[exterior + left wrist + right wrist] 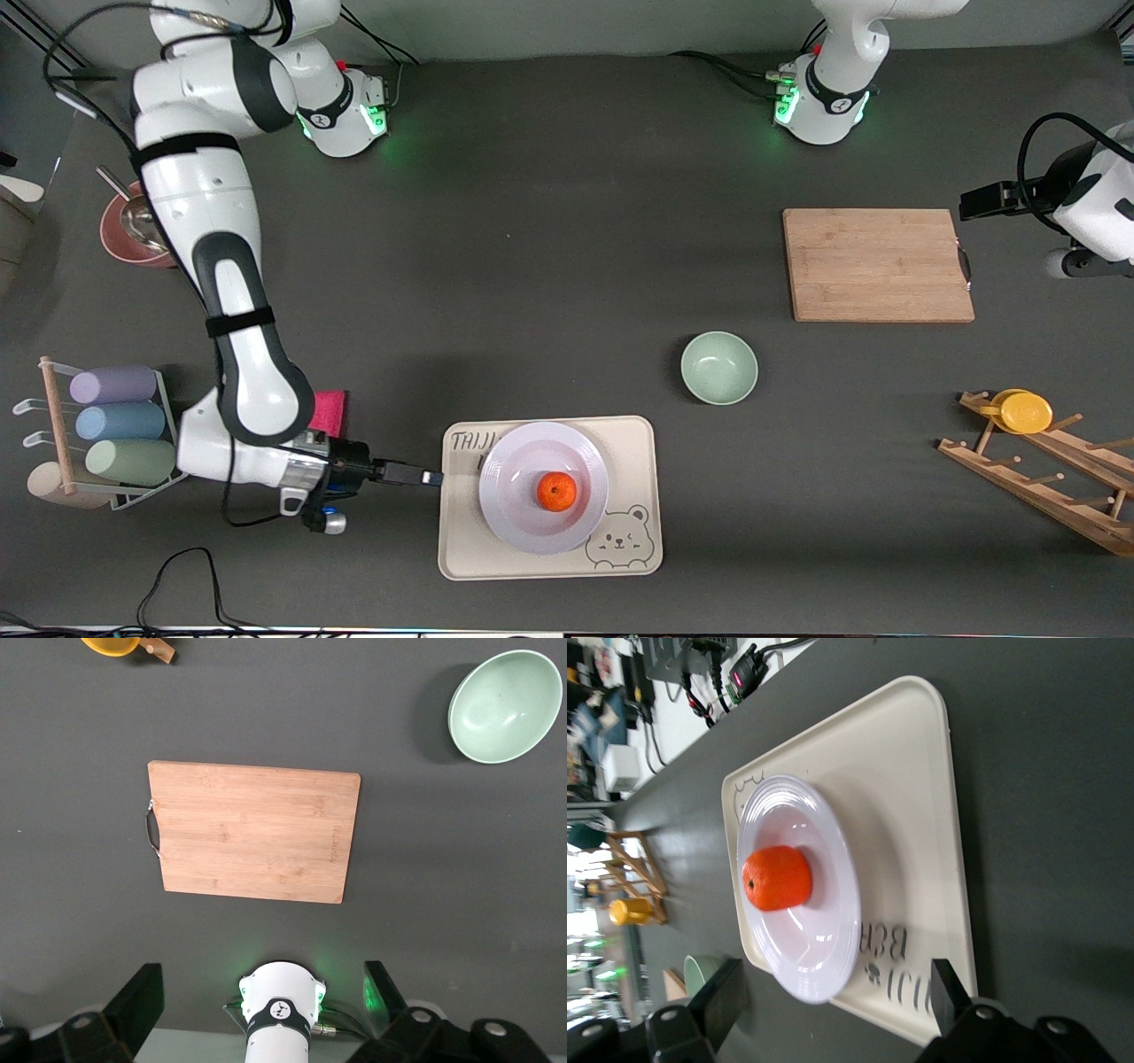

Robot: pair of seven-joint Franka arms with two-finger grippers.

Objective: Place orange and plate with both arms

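while the orange [556,491] sits on the plate [514,523], right gripper [434,478] seemingly released, left gripper [266,1010] spread

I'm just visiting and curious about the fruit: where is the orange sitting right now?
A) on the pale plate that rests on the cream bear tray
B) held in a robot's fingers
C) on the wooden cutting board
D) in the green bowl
A: the orange lies in the middle of the plate, which sits on the bear tray; the green bowl and cutting board hold nothing.
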